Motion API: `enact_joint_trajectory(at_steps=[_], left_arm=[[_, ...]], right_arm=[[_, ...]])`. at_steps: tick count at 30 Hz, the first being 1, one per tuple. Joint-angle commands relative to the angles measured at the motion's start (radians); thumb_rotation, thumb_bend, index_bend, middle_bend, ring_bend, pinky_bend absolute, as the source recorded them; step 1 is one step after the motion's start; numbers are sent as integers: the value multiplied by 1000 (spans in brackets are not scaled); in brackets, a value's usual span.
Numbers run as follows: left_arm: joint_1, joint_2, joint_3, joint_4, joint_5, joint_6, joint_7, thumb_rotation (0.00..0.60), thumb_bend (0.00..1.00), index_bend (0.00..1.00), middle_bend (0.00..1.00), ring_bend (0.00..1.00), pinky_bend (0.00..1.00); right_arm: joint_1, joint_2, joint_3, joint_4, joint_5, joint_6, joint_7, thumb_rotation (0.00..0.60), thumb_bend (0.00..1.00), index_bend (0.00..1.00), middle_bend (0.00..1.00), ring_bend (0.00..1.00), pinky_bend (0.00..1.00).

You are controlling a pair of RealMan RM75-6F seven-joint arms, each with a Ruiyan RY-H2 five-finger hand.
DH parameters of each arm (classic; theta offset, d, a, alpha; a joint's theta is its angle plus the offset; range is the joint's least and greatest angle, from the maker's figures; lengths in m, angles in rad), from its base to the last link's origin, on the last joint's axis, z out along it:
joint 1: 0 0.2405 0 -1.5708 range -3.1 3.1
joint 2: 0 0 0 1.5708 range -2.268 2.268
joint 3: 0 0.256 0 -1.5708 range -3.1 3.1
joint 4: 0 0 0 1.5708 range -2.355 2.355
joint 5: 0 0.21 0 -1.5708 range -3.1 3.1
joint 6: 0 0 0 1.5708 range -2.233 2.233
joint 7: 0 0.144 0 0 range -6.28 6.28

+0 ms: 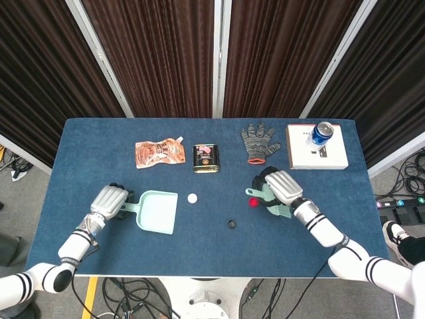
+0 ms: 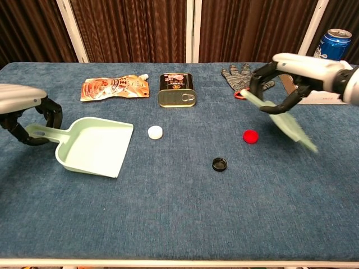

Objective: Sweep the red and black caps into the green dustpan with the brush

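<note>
Basically the approach step: right hand (image 2: 280, 84) was clamped round the brush (image 2: 283, 117), held clear of the cloth just right of the red cap (image 2: 250, 136), bristle end pointing down and away to the right. Left hand (image 2: 25, 115) was wrapped on the handle of the green dustpan (image 2: 92, 147), pan mouth facing right toward the caps. Red cap sat mid-table right of centre; black cap (image 2: 220, 163) lay nearer the front edge, a little left of the red one, both well apart from the pan. A white cap (image 2: 155, 132) sat just beside the pan mouth, not part of the job.

No cap swept yet. Next move, I'd judge: drop the bristles onto the table on the far right side of the red cap, then drag left toward the pan. Risk was nudging the white cap in with it.
</note>
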Motion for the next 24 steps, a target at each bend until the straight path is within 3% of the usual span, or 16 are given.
enact_joint_trajectory(at_steps=[1, 13, 24], left_arm=[[-20, 4, -8, -10, -41, -9, 42, 600, 352, 514, 501, 325, 262], [-92, -7, -18, -4, -160, -60, 108, 600, 352, 515, 507, 341, 262], [-136, -18, -3, -22, -186, -61, 143, 600, 351, 514, 508, 341, 262]], right_arm=[[40, -94, -35, 121, -83, 59, 101, 600, 575, 722, 615, 276, 187], [86, -216, -54, 225, -117, 123, 191, 600, 575, 725, 616, 276, 187], [134, -327, -37, 266, -112, 157, 282, 600, 576, 726, 616, 276, 187]])
